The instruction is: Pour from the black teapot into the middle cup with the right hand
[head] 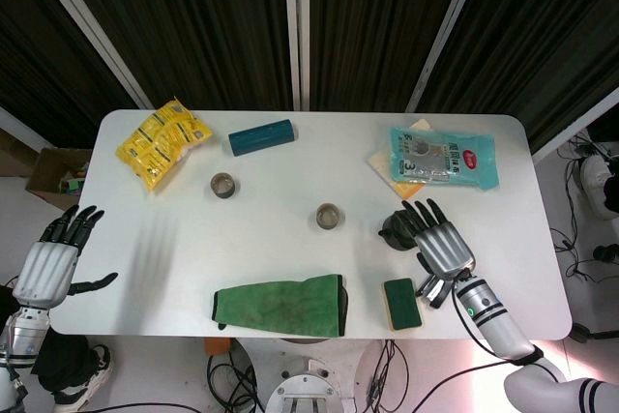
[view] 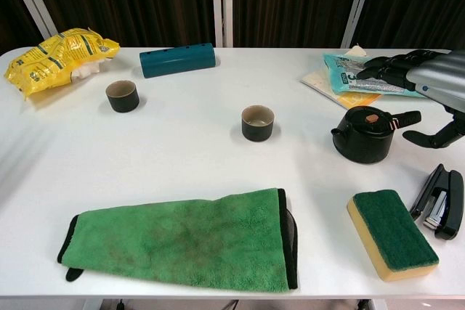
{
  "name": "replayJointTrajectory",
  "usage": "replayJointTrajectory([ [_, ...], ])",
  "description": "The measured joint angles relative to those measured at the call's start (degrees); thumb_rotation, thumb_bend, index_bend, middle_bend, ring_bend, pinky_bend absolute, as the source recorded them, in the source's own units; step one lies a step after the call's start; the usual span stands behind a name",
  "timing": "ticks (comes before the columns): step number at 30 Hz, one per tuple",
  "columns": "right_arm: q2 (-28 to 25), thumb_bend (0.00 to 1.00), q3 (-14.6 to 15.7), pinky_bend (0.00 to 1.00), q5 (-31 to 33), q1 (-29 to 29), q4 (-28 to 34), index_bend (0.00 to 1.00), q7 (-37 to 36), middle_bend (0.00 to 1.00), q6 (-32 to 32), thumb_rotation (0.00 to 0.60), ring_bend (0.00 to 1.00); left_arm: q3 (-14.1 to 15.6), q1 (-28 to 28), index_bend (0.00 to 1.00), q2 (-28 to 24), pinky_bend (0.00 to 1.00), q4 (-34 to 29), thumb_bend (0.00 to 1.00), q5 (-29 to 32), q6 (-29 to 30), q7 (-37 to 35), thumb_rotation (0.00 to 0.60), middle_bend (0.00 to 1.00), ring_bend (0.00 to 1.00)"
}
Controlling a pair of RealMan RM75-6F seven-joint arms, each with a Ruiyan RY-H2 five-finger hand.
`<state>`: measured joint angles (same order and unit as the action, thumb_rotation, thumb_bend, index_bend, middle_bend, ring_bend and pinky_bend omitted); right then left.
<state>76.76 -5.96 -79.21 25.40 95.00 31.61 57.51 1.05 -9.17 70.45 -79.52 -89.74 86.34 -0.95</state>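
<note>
Teapot (view: 363, 136), small and black with a copper-coloured knob on its lid, sits on the right side of the white table (view: 182, 143), its handle pointing right toward the right hand (view: 429, 78). That hand hovers just to the right of the pot with its fingers spread and nothing in them; the thumb hangs low beside the handle, and no finger looks to be touching it yet. In the head view the right hand (head: 443, 244) covers most of the pot, so contact cannot be confirmed from there.

The middle cup (view: 257, 122) stands upright to the left of the pot, well apart from it, with open table between them. A second cup (view: 122, 96) sits farther left, and only these two show.

The step in hand is the grasp, judging by the spread fingers. It would go best if the hand comes down so the handle passes between thumb and fingers, then closes firmly before lifting, since a loose hold would let the pot swing when tipped. The lid looks unsecured, so a slow tilt seems wise. The green cloth (view: 189, 237) and sponge (view: 392, 232) lie nearer and out of the path.

The left hand (head: 48, 263) rests open off the left edge of the table.
</note>
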Motion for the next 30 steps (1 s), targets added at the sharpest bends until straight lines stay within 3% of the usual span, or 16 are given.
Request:
replayJointTrajectory([
  [18, -0.3, 0.33, 0.9, 0.00, 3.1, 3.4, -1.6, 0.00, 1.8, 0.00, -1.9, 0.600, 0.00, -0.8, 0.2, 0.09, 0.1, 0.18, -0.2, 0.06, -0.2, -0.4, 0.3, 0.440, 0.09, 0.03],
  [30, 0.2, 0.34, -0.2, 0.00, 10.8, 8.5, -1.6, 0.00, 8.8, 0.00, -5.8, 0.600, 0.00, -1.2, 0.2, 0.09, 0.2, 0.18, 0.6, 0.07, 0.1, -1.1, -0.6, 0.439, 0.09, 0.03],
])
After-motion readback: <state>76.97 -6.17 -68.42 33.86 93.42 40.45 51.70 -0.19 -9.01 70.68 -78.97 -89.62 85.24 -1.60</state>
